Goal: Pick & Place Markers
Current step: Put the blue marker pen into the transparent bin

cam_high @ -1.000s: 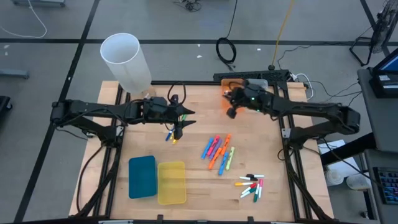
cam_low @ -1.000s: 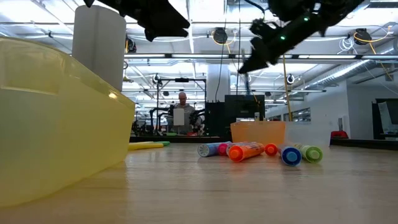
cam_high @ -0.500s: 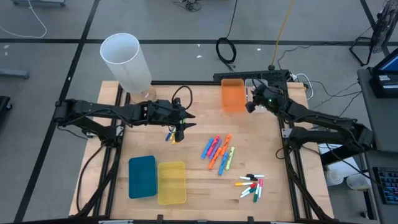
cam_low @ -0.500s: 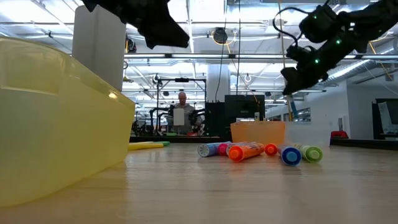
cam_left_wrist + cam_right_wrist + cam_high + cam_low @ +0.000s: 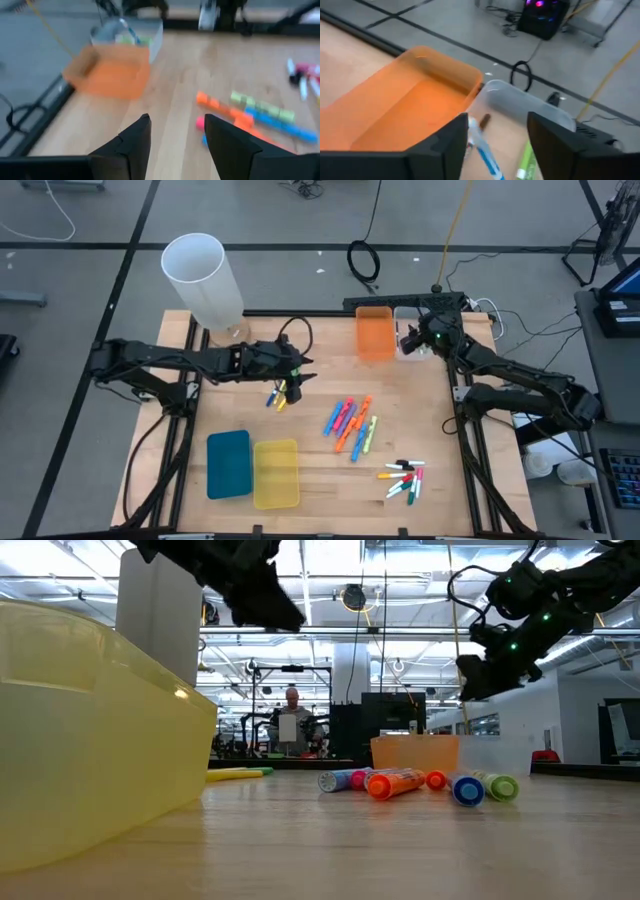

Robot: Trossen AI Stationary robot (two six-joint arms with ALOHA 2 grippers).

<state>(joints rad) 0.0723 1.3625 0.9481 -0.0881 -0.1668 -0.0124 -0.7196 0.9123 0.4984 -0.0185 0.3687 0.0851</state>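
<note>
Four bins [image 5: 375,332], two marker clusters [image 5: 351,423]; both the left gripper [image 5: 172,142] and right gripper [image 5: 497,142] spread, empty.

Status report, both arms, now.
Right gripper open over clear bin, marker dropping. Left gripper open, empty, above loose markers. Nothing in the way.

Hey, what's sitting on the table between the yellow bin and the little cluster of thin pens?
Nothing: the high view shows bare wood between the yellow bin and the thin pens.

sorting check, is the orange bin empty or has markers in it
Empty: the right wrist view shows the orange bin with a bare floor. The markers lie in the clear bin beside it.
</note>
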